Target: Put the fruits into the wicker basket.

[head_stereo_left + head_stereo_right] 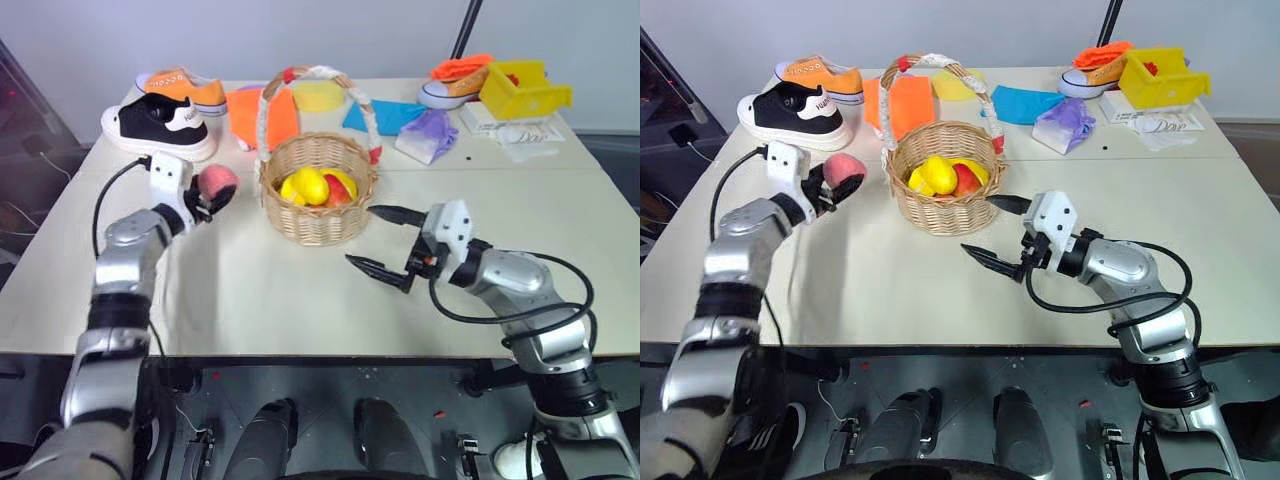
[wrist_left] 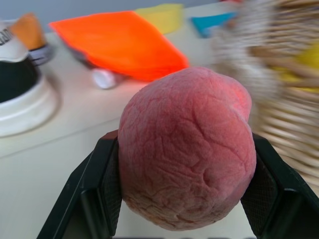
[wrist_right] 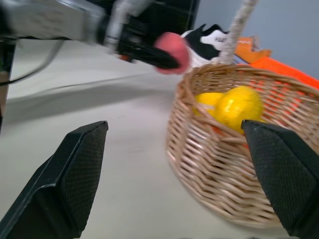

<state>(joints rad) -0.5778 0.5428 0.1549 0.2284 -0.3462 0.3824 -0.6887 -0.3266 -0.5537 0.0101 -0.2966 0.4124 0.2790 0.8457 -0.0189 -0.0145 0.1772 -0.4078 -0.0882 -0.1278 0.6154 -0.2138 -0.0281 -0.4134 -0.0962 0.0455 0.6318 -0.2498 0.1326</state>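
Gripping the pink peach (image 2: pixel 187 149) in the left gripper (image 1: pixel 211 195), black fingers (image 2: pixel 94 184) clamped on both sides of it, holding it off the table (image 1: pixel 250 290) just left of the wicker basket (image 1: pixel 318 225). Sitting in the basket already: lemon (image 1: pixel 308 185), mango (image 1: pixel 339 194), and more yellow fruit tucked behind. Hovering near the basket's right side with the right gripper (image 1: pixel 385 240), jaws spread wide apart, holding nothing. Lying further back: sneakers (image 1: pixel 160 125), orange cloth (image 1: pixel 262 115), yellow bin (image 1: pixel 523 88).
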